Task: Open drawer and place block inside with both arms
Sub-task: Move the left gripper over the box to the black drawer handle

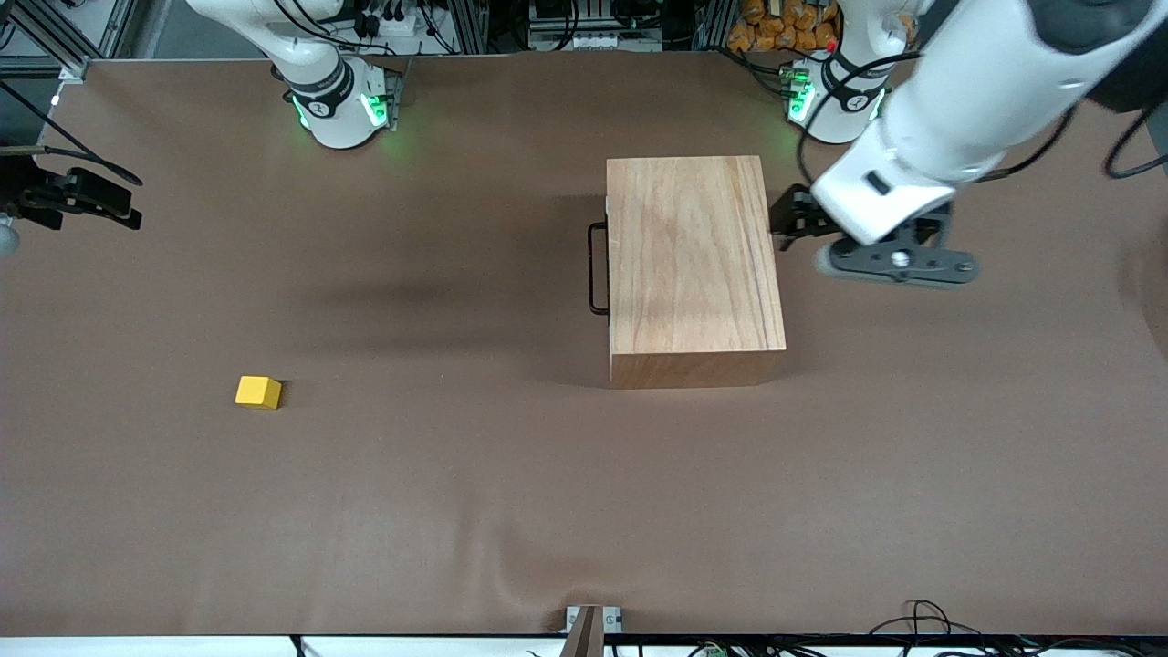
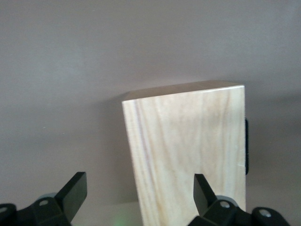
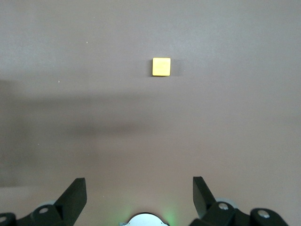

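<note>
Yellow block lying well apart from right gripper, jaws spread, not yet reached. Left gripper, fingers released, beside wooden box, moving high above the table; drawer shut, handle away from it.

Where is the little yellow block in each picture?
Front view: the block sits alone on the brown table, toward the right arm's end, nearer the camera than the wooden box.
Left wrist view: not in it; only the box and table.
Right wrist view: the block lies on bare table, ahead of the open right gripper.
Shared landmark: the brown table in all views; the box links the front and left wrist views.
</note>
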`<state>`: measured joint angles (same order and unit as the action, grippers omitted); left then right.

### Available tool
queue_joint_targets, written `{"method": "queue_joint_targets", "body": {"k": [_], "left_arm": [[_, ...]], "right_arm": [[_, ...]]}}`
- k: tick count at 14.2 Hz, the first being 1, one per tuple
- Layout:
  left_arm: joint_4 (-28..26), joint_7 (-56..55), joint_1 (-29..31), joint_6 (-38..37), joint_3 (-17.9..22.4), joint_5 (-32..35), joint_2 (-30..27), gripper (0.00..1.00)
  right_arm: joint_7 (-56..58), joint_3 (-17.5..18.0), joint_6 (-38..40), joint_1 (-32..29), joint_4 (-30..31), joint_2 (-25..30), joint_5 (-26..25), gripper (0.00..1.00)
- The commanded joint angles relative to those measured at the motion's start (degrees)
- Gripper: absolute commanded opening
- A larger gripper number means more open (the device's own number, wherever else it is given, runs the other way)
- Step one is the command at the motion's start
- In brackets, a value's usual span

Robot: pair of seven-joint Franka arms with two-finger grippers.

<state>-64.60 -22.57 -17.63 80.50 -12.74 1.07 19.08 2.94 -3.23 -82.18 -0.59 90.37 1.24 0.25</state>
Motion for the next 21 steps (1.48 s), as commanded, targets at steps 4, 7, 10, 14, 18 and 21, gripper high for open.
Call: {"method": "queue_joint_targets", "body": {"k": [4,7,10,14,18,21], "left_arm": [[11.6,-7.65,-26.37,-0.17,19.3,1.57,11.67,1.0],[11.96,-11.17,-30.26,4.12,20.12,0.96,15.36,1.0],[12.04,-13.1,-32.47,8.69,20.03,-0.44,18.88,1.0],[12.04,-21.1,-36.33,14.06,20.38,-1.86,22.92,1.0],[12.04,-25.49,-40.89,14.77,23.44,-1.77,26.0,1.0],[12.04,-30.39,-45.03,15.03,26.09,-1.86,28.29,1.0]], "right_arm": [[0.22,0.51,0.0,-0.91,0.34,0.52,0.54,1.0],[0.22,0.51,-0.17,-0.91,0.34,0.52,0.54,1.0],[0.22,0.51,-0.08,-0.91,0.34,0.52,0.54,1.0],[0.22,0.51,-0.08,-0.91,0.34,0.52,0.54,1.0],[0.22,0.51,-0.26,-0.91,0.34,0.17,0.54,1.0],[0.22,0.51,-0.61,-0.91,0.34,-0.09,0.54,1.0]]}}
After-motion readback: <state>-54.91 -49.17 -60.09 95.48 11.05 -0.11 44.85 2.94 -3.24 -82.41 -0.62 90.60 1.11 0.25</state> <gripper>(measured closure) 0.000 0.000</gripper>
